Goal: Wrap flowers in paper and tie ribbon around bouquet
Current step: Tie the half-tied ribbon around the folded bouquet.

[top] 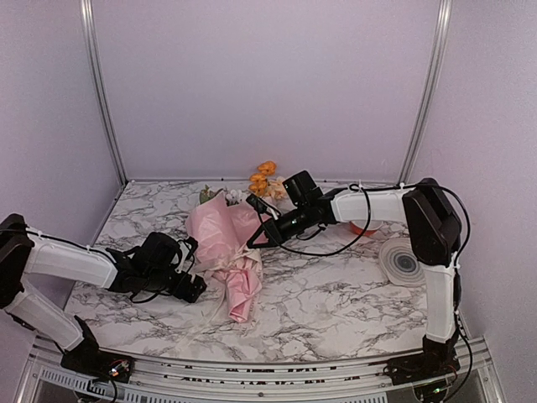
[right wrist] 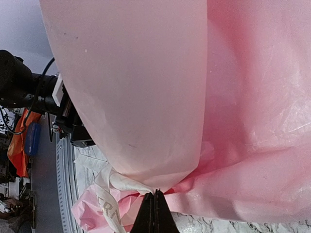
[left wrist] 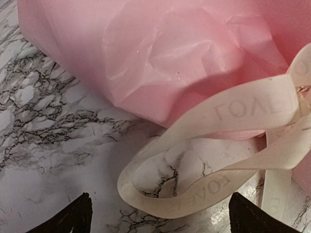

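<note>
The bouquet lies across the middle of the marble table, its pink paper crumpled into a cone. Orange flowers show at its far end. In the left wrist view a loop of the cream ribbon with "LOVE" lettering rests on the table against the paper. My left gripper is open, its dark fingertips standing wide apart on either side of the loop without touching it. My right gripper is shut on a strand of the ribbon right at the gathered waist of the paper.
A spool of ribbon lies at the right of the table, with an orange object behind the right arm. Aluminium posts frame the back corners. The left arm reaches in low from the left.
</note>
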Motion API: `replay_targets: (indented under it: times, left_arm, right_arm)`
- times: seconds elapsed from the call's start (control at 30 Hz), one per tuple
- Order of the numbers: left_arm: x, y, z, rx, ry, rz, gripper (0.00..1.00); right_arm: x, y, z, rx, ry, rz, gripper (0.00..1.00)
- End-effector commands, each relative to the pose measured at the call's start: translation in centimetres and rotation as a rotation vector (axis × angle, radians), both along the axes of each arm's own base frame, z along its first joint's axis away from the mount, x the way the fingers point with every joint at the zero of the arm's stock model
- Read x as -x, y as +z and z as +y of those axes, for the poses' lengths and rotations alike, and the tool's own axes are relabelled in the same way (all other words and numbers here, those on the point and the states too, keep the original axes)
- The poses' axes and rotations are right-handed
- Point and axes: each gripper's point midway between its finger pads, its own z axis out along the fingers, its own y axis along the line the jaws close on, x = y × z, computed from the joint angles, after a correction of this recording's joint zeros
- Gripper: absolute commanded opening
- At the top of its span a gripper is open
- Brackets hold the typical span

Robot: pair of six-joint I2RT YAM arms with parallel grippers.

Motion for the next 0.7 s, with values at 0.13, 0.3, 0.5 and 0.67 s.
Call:
replay_targets:
  times: [0.13, 0.3, 0.5, 0.67]
  left_arm:
    - [0.0, -3.0, -1.0, 0.021, -0.033, 0.083, 0.87]
    - [0.5, -3.4, -2.0, 0.041, -0.099, 0.106, 0.31]
    - [1.5, -2.2, -1.8, 0.106, -0.079, 0.114, 0.00]
    - [1.7, -1.9, -0.5, 0.107, -0.004, 0.109, 0.00]
  right_arm:
    - [-0.7, 2.0, -0.1, -0.038, -0.026, -0.035, 0.00]
    - [-1.2, 1.9, -0.4, -0.035, -0.071, -0.034, 0.00]
    - [-2.7, 1.4, -1.9, -0.024, -0.172, -0.021, 0.00]
    - [-3.7, 0.7, -3.5, -0.017, -0.236, -0.005, 0.00]
